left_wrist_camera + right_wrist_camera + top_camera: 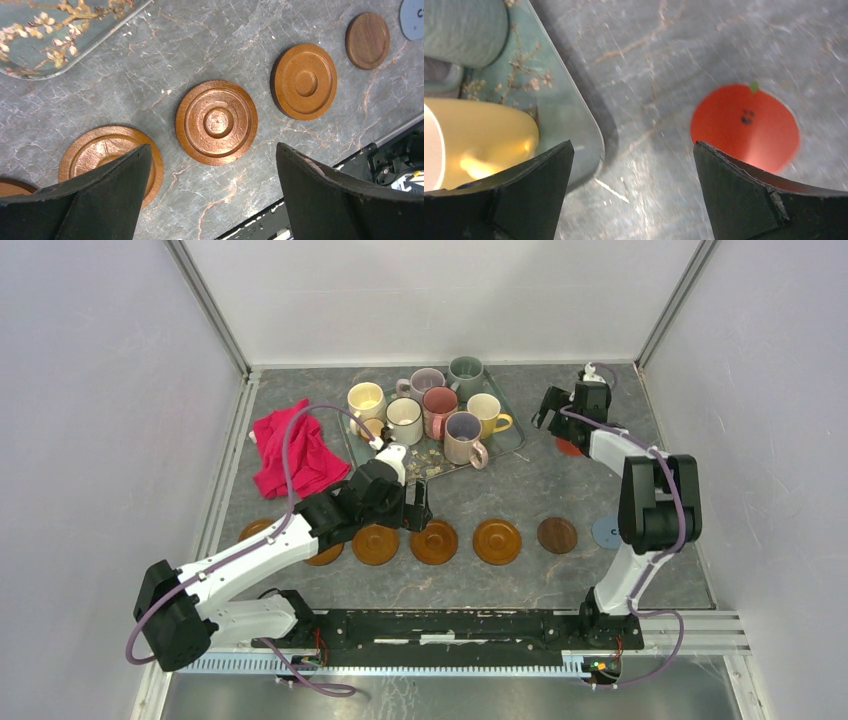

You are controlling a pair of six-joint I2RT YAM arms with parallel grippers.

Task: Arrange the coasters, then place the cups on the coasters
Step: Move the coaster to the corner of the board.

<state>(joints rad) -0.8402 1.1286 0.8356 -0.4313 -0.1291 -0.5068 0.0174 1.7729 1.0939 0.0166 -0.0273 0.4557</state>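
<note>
The red coaster [744, 127] lies flat on the surface [664, 60], partly beneath one finger of the right gripper [632, 143] rather than between its spread, empty jaws. The tray [579, 125] edge, with a yellow cup [484, 145] on it, sits under the other finger. The other coasters [497, 541] form a row; one orange-brown coaster [216, 122] lies directly below the gap of the left gripper [212, 146], which is also spread and empty. The cups [430, 405] stand on the tray. Arranging looks unfinished: the right gripper likely needs to centre over the red coaster, lower, and pinch its thin edge.
</note>
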